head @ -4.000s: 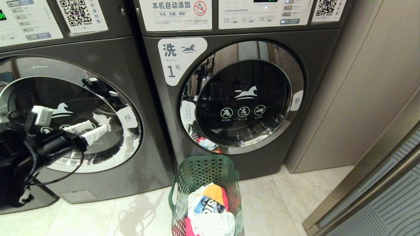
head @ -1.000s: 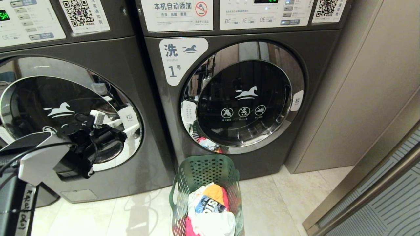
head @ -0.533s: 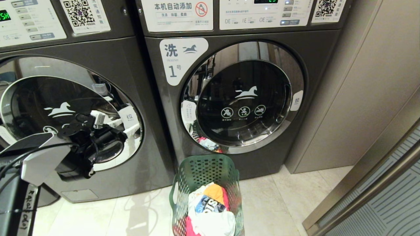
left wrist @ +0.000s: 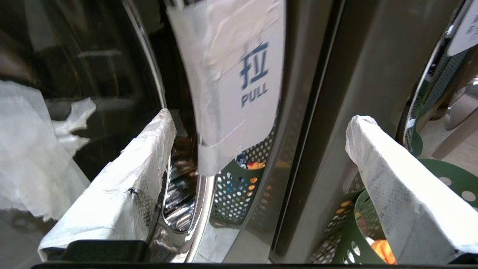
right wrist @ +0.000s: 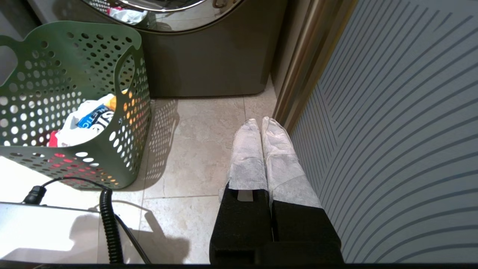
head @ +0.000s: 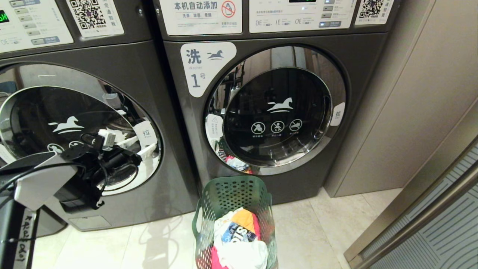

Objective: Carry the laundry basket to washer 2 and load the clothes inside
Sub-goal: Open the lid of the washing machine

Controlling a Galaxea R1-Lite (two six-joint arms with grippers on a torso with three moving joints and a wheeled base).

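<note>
The green laundry basket (head: 233, 194) stands on the tiled floor in front of the washer marked 1, and shows again in the right wrist view (right wrist: 74, 56). The clothes (head: 239, 239), white, yellow-orange and pink, lie inside it (right wrist: 86, 119). Washer 2 (head: 74, 123) is the dark grey machine on the left; its door is closed and its number label is out of view. My left gripper (head: 139, 146) is open at the right edge of that door, its fingers either side of the white "PULL" label (left wrist: 250, 74). My right gripper (right wrist: 260, 121) hangs shut and empty above the floor.
Washer 1 (head: 276, 116) stands to the right with its door closed. A beige wall panel (head: 410, 93) and a striped sliding door (head: 440, 231) close off the right side. A black cable (right wrist: 108, 224) runs over the robot's base near the basket.
Over four seconds my left gripper has moved right, from in front of the door glass to the door's pull edge. Over the last second it has sunk slightly. The basket has not moved.
</note>
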